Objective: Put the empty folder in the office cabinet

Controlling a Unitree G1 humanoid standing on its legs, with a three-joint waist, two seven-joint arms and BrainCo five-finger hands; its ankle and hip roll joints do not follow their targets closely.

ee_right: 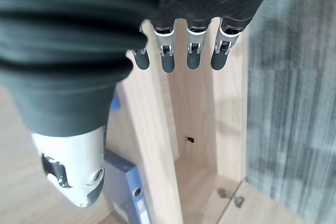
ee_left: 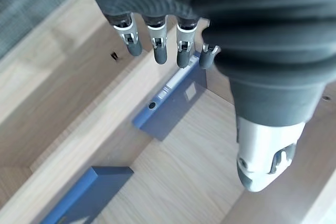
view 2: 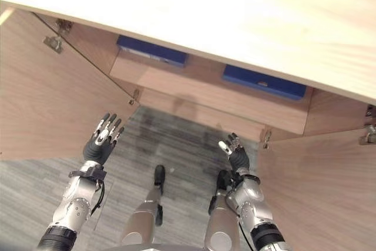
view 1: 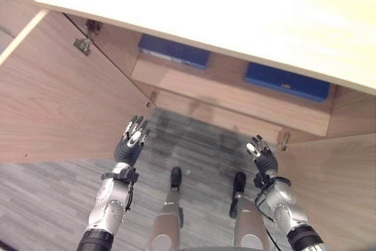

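Observation:
Two blue folders lie flat on the shelf inside the open office cabinet, one at the left and one at the right. My left hand is raised in front of the cabinet's left half, fingers straight and holding nothing. My right hand hangs before the right half, also open and empty. Past the left hand's fingers, the left wrist view shows one folder spine-out on the shelf and the other farther along. A folder's spine appears beside the shelf edge in the right wrist view.
The cabinet's left door and right door stand swung open on either side of my arms. The pale wooden top overhangs the shelf. Grey carpet covers the floor between the doors.

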